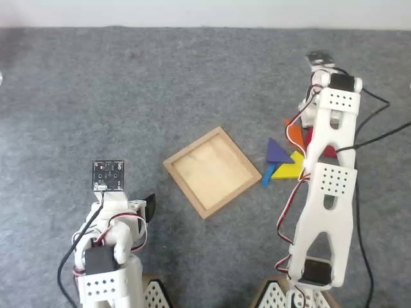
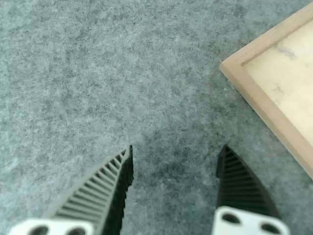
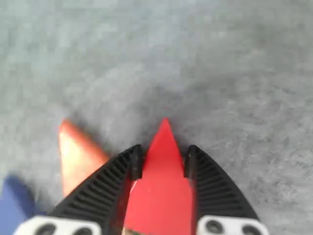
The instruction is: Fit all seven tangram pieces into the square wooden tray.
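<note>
The square wooden tray (image 1: 212, 170) lies empty mid-table, turned like a diamond; one of its corners (image 2: 266, 83) is in the left wrist view. Tangram pieces cluster to its right: an orange piece (image 1: 295, 132), a purple triangle (image 1: 276, 151), a yellow piece (image 1: 293, 159) and a blue piece (image 1: 281, 171). My right gripper (image 3: 163, 159) is shut on the red piece (image 3: 164, 181), with the orange piece (image 3: 76, 152) beside it. I cannot tell whether the red piece is lifted. My left gripper (image 2: 176, 154) hangs open over bare carpet, left of the tray.
Grey carpet covers the table. The right arm (image 1: 327, 186) stretches over part of the piece cluster and hides some of it. The left arm's base (image 1: 106, 269) sits at the near left. Open carpet lies beyond and left of the tray.
</note>
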